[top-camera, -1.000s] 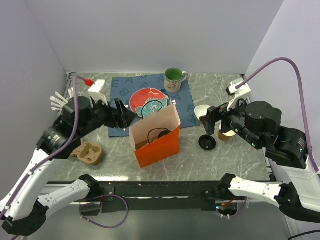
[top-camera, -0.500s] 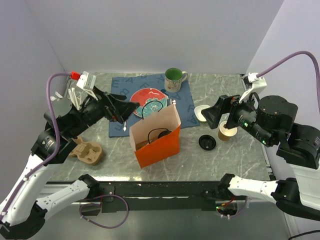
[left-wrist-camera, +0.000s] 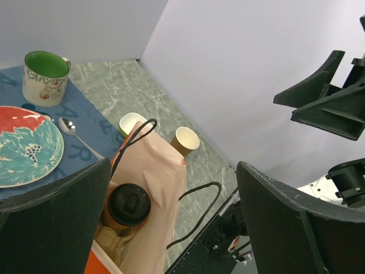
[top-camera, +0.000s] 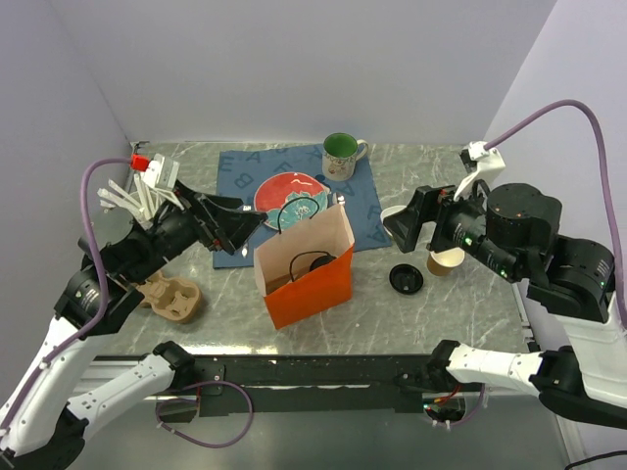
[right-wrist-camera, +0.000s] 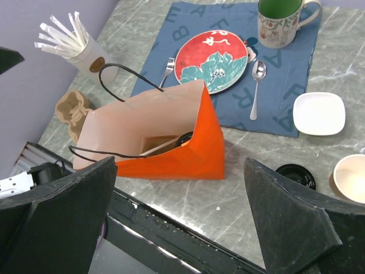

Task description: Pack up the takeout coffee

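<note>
Grey-green marbled worktop [top-camera: 470,304], read left to right. Far left: white straws [top-camera: 122,199] standing in a holder, and nearer the arms a brown pulp cup carrier [top-camera: 171,299] lying flat. Left tool [top-camera: 243,227] hangs above the left edge of the blue mat [top-camera: 364,208], fingers spread wide with nothing between them; its wrist view looks down into the bag. On the mat: red and teal plate [top-camera: 291,199], fork [right-wrist-camera: 169,67] on its left, spoon [right-wrist-camera: 258,74] on its right, green-lined mug [top-camera: 341,155] at the far right corner. Orange paper bag [top-camera: 313,284] stands open at the mat's near edge, pale inside, black cord handles loose. Coffee cup [left-wrist-camera: 128,206] stands upright inside the bag, black lid fitted, brown wall just visible below the lid. Right of the bag: white dish [right-wrist-camera: 319,113] by the mat's right edge, a flat black lid [top-camera: 406,279] lying alone nearer the arms, and a lidless tan cup [top-camera: 446,260] near it, not touching. Right tool [top-camera: 409,223] hovers over the dish, fingers likewise spread wide and holding nothing.
</note>
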Action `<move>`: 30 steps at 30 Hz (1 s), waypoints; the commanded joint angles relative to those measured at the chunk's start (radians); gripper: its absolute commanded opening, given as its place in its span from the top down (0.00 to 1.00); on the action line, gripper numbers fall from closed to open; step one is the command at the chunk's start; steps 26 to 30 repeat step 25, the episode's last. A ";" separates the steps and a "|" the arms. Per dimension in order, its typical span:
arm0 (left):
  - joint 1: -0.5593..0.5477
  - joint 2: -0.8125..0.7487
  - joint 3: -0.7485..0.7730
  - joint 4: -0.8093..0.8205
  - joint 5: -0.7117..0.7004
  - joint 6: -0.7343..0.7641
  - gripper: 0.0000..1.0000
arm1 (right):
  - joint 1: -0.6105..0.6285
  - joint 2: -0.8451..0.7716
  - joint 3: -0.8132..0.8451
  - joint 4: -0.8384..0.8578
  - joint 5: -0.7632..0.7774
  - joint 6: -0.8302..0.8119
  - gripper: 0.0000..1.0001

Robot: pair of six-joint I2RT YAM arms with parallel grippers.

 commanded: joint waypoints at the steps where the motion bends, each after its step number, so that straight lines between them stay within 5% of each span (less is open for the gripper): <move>1: -0.001 -0.023 0.029 -0.013 -0.022 0.019 0.03 | -0.003 0.005 -0.002 0.045 -0.002 0.026 0.00; 30: -0.001 -0.032 0.051 -0.057 -0.019 0.074 0.03 | -0.003 0.011 -0.024 0.078 -0.004 0.031 0.00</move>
